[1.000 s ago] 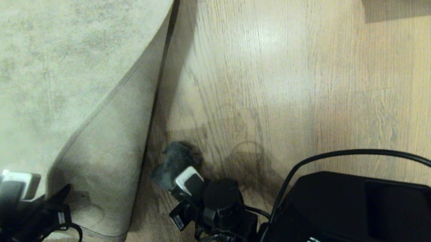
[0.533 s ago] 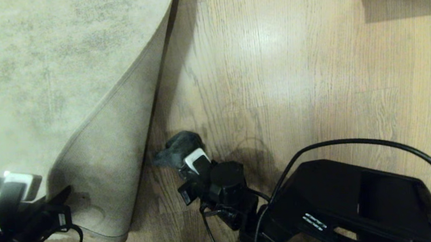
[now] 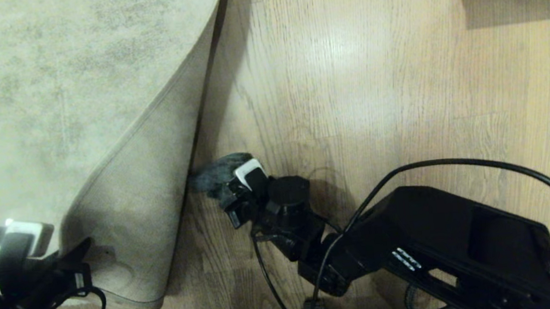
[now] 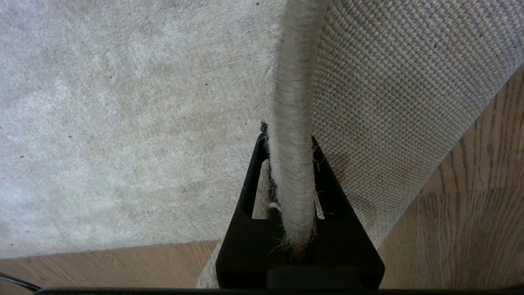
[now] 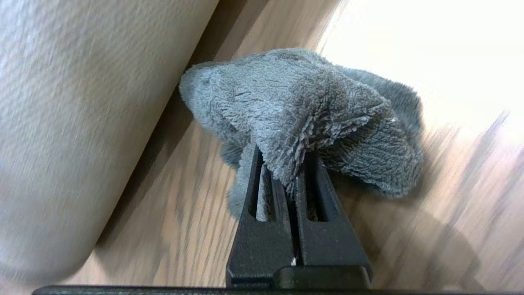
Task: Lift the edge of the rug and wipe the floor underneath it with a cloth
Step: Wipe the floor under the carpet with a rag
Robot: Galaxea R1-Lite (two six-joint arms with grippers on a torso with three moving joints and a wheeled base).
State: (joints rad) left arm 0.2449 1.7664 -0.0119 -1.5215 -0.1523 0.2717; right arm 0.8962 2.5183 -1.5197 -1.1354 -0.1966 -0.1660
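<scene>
Down at the lower left of the head view, the left gripper [image 3: 79,246] has its jaws pinching the bound edge of the rug [image 3: 47,95], and the corner is folded up and over so the plain tan backing faces us. From the left wrist view you can see it clearly: the rug [image 4: 123,123] edge runs straight between the two black jaws of the left gripper [image 4: 290,164], the woven backing curling away on one side and the pale pile lying flat on the other. Bare wood-grain floor [image 4: 470,229] shows beyond the fold.

Over to the middle now, and the right gripper [image 3: 230,189] is low on the floor [image 3: 374,89], jaws pressed tight on the cloth [image 3: 216,173]. That dark grey-teal rag sits on the planks right at the foot of the lifted flap, its tip just beside the rug's raised underside, in the shadow the fold throws. The right wrist view confirms the grip: the right gripper [image 5: 286,176] has a bunch of fuzzy cloth [image 5: 311,114] squeezed between its jaws, the rest billowing out lumpy ahead of them and resting on the floor [image 5: 172,229]. The curled rug [image 5: 82,114] rises close alongside, and the boards look streaked with blur. The right arm's black body stretches back to the lower right of the head view, a cable looping over it.
</scene>
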